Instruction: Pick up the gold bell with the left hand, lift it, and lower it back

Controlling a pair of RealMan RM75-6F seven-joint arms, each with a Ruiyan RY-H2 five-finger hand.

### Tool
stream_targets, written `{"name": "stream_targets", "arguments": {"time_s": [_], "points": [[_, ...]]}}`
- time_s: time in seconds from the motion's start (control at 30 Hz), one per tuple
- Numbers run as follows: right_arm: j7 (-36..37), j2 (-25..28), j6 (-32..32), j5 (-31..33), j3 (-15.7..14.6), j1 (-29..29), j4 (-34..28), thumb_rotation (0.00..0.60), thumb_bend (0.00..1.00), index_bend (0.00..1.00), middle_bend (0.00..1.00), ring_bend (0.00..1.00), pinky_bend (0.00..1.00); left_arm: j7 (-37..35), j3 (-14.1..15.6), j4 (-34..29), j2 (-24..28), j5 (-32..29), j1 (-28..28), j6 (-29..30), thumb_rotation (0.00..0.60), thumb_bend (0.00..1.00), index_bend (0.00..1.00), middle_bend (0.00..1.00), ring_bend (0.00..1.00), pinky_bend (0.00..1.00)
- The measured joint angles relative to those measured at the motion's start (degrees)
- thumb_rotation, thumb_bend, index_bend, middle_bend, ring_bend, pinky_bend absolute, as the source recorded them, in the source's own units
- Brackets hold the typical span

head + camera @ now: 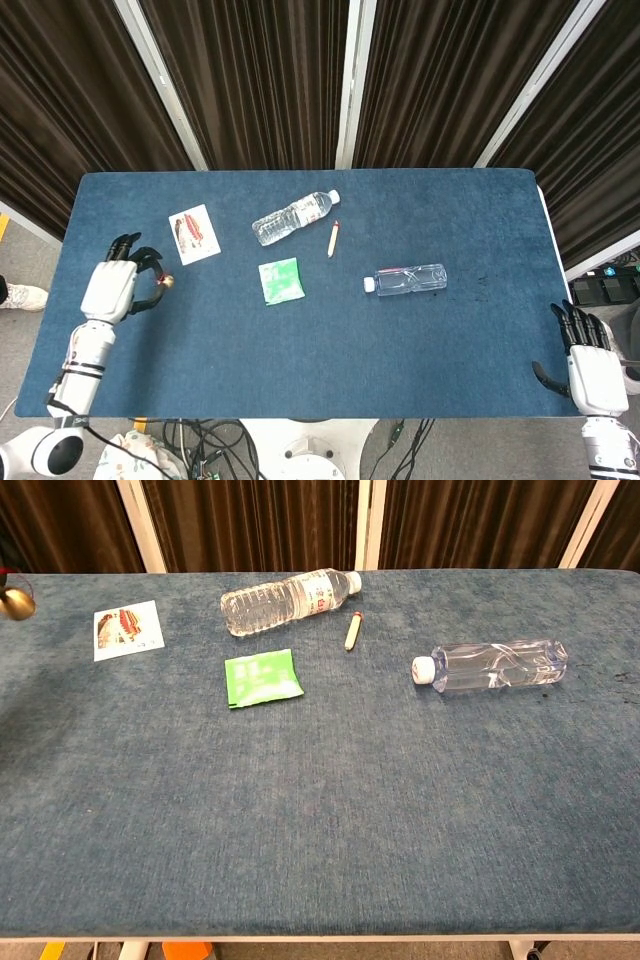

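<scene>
Head view: left hand (112, 289) pinches gold bell (166, 282) aloft near desk's (330, 370) left edge, ready for lowering; right hand (590, 365) idle, fingers apart.

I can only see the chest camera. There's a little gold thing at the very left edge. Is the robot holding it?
Observer: Yes. In the head view the left hand holds the gold bell at its fingertips, lifted off the table.
Operator: Where's the other hand? I can't see it.
Observer: The right hand is by the table's near right corner, fingers apart, holding nothing.
Operator: Is the bell close to the picture card?
Observer: In the head view it sits just left of the card and nearer the robot, not touching it.
</scene>
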Motion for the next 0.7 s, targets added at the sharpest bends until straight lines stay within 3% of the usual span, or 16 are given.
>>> {"name": "stream_targets", "arguments": {"time_s": [0.1, 0.2, 0.53, 0.7], "points": [[-0.03, 0.09, 0.27, -0.11, 0.02, -0.06, -0.12, 0.600, 0.17, 0.00, 0.00, 0.00, 0.00, -4.65, 0.00, 0.34, 0.57, 0.00, -0.14, -1.07, 0.600, 0.41, 0.68, 0.33, 0.07, 0.07], [-0.08, 0.15, 0.32, -0.04, 0.00, -0.13, -0.11, 0.600, 0.17, 0.00, 0.00, 0.00, 0.00, -4.80, 0.24, 1.03, -0.03, -0.18, -0.26, -0.41, 0.600, 0.40, 0.68, 0.34, 0.07, 0.07], [0.20, -0.21, -0.32, 0.44, -0.06, -0.02, 0.40, 0.600, 0.17, 0.00, 0.00, 0.00, 0.00, 11.76, 0.93, -1.17, 0.65, -1.53, -0.93, -3.03, 0.600, 0.40, 0.70, 0.33, 0.07, 0.06], [0.40, -0.45, -0.54, 0.55, -0.12, 0.02, 0.76, 0.600, 0.17, 0.00, 0.00, 0.00, 0.00, 5.40, 1.51, -2.79, 1.16, -2.03, -1.51, -6.57, 0.600, 0.39, 0.70, 0.30, 0.07, 0.06]]}}
